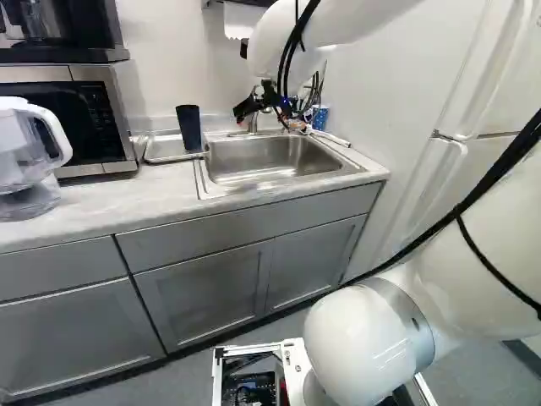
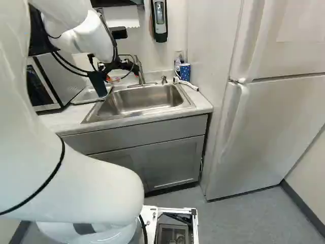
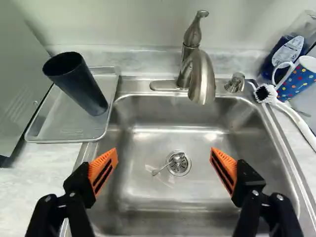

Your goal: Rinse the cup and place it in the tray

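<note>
My gripper [image 1: 267,108] hangs over the sink in the left base view. Seen from the wrist, the gripper [image 3: 164,157] has its orange-padded fingers wide apart, nothing between them, and the basin below. The tall dark cup [image 3: 79,85] stands upright on the metal tray [image 3: 64,131], ahead of and off to one side of the gripper, without touching it. Both also show in the left base view, the cup [image 1: 189,128] on the end of the tray [image 1: 161,152] nearest the sink.
A spoon [image 3: 170,163] lies at the drain of the sink [image 3: 148,195], with the faucet [image 3: 200,79] behind. A dotted blue mug [image 3: 297,79], a soap bottle [image 3: 285,52] and a white brush [image 3: 291,116] stand or lie beside it. Microwave [image 1: 110,101] and pitcher [image 1: 25,152] share the counter.
</note>
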